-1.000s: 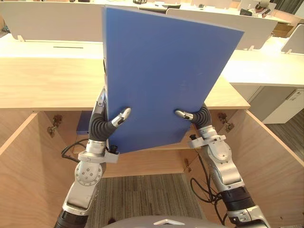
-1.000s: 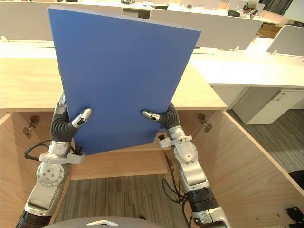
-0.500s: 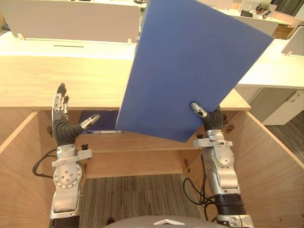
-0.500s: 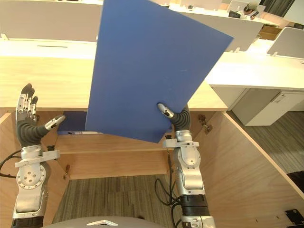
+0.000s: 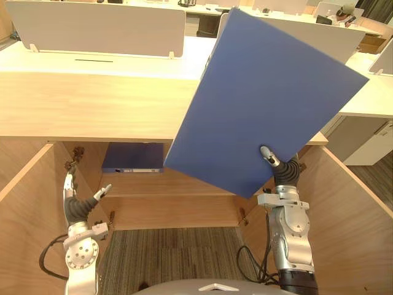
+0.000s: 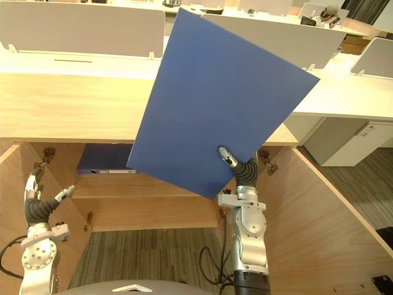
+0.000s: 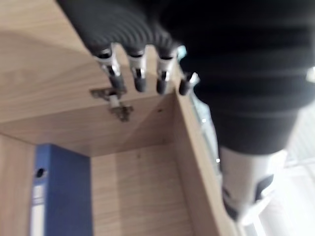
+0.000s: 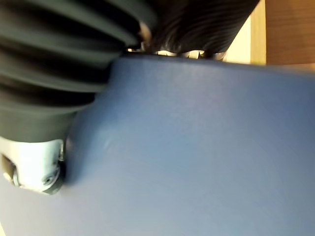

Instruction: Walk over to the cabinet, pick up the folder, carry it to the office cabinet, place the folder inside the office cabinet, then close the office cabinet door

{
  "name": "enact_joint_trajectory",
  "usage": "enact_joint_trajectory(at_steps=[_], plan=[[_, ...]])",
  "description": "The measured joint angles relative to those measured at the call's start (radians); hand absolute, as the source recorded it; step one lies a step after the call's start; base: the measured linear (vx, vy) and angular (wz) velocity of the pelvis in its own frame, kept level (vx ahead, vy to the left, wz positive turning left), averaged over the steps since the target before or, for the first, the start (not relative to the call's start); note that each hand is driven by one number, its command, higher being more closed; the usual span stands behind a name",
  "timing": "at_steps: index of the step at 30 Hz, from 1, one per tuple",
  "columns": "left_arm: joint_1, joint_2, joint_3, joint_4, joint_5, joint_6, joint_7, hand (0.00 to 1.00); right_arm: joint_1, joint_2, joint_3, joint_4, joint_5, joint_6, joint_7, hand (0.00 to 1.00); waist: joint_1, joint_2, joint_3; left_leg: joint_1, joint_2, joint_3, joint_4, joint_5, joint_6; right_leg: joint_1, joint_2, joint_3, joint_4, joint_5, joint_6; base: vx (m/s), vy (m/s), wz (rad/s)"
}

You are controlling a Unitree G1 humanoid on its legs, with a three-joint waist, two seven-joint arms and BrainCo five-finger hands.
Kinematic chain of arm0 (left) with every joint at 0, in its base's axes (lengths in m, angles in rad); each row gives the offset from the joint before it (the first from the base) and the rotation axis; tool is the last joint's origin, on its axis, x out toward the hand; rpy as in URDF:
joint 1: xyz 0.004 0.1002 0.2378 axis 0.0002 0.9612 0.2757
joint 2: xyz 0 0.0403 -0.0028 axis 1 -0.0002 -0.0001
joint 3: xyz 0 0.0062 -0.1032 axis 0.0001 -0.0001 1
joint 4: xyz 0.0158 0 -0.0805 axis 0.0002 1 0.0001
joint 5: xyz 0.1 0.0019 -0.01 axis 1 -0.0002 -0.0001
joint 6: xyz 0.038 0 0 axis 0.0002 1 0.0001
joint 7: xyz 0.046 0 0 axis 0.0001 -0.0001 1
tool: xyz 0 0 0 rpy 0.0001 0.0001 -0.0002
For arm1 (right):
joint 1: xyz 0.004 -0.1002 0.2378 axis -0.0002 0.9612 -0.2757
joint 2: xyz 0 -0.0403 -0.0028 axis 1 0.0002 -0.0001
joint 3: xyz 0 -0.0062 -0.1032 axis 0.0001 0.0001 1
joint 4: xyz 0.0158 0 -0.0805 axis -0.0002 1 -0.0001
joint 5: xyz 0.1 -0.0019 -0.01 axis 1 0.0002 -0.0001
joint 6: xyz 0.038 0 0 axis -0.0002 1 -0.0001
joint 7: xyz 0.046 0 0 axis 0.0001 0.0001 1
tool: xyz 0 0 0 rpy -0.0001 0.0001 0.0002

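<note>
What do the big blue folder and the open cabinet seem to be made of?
Folder: probably stiff plastic or coated card; even matte blue face, flat though the right hand grips only its lower edge.
Cabinet: wood or wood-look laminate board; pale grain lines, smooth low-sheen surface.

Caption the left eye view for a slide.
Right hand holds tilted blue folder before open cabinet; left hand open.

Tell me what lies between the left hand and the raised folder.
In the left eye view, the gap from the left hand to the folder is open air; behind it sit the cabinet shelf and a blue binder lying on it.
</note>
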Motion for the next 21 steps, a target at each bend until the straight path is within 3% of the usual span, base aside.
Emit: enact_joint_trajectory(at_steps=[6, 12, 21], plan=[[0.030, -0.028, 0.001, 0.168, 0.019, 0.044, -0.023, 0.00, 0.032, 0.001, 0.005, 0.000, -0.001, 0.013, 0.000, 1.00, 0.005, 0.010, 0.007, -0.001, 0.001, 0.000, 0.000, -0.005, -0.001, 0.000, 0.000, -0.001, -0.002, -0.004, 0.000, 0.00, 0.000, 0.00], [0.033, -0.026, -0.001, 0.315, 0.038, 0.060, -0.041, 0.00, 0.033, 0.000, 0.053, 0.000, 0.001, 0.021, 0.004, 1.00, 0.006, 0.017, 0.014, -0.001, 0.001, 0.002, 0.000, -0.010, -0.003, -0.001, 0.000, 0.000, -0.002, -0.009, 0.000, 0.00, 0.000, 0.00], [0.024, 0.025, -0.047, 0.549, 0.039, 0.070, -0.048, 0.00, 0.023, -0.049, 0.268, 0.084, -0.040, 0.020, 0.017, 1.00, 0.021, 0.022, 0.062, -0.005, 0.006, 0.022, 0.001, -0.013, -0.004, -0.019, 0.001, 0.017, 0.002, 0.000, -0.001, 0.00, 0.000, -0.05]])
